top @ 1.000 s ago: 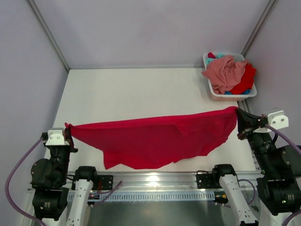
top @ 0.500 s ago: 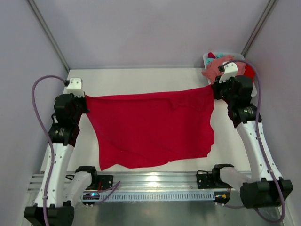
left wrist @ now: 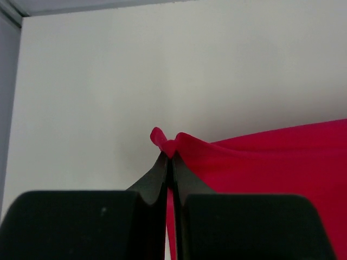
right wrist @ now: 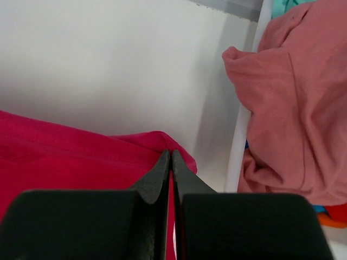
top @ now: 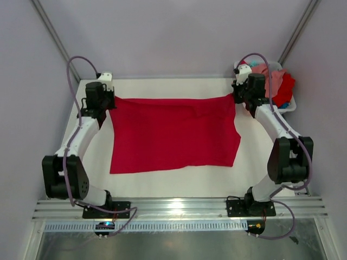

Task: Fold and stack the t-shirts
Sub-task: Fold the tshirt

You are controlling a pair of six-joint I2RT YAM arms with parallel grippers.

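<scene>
Two pinches held the red t-shirt (top: 173, 135) by its far corners. The left gripper (top: 108, 101) had its jaws pressed together on the far-left corner. The right gripper (top: 237, 97) was clamped the same way on the far-right corner, just beside the white basket (right wrist: 241, 141). Between them the far edge ran taut and nearly straight, while the rest of the cloth sloped down from it, reaching toward the near side. Holding the corners apart looked meant to draw out wrinkles and square the shirt before any fold; a slight crease showed near the middle of the far edge. In the basket at the far right, a salmon pink shirt (right wrist: 293, 108) lay crumpled over a bit of teal cloth (right wrist: 284, 6) and another red garment (top: 286, 89). Folding had not yet begun, by my judgement.
</scene>
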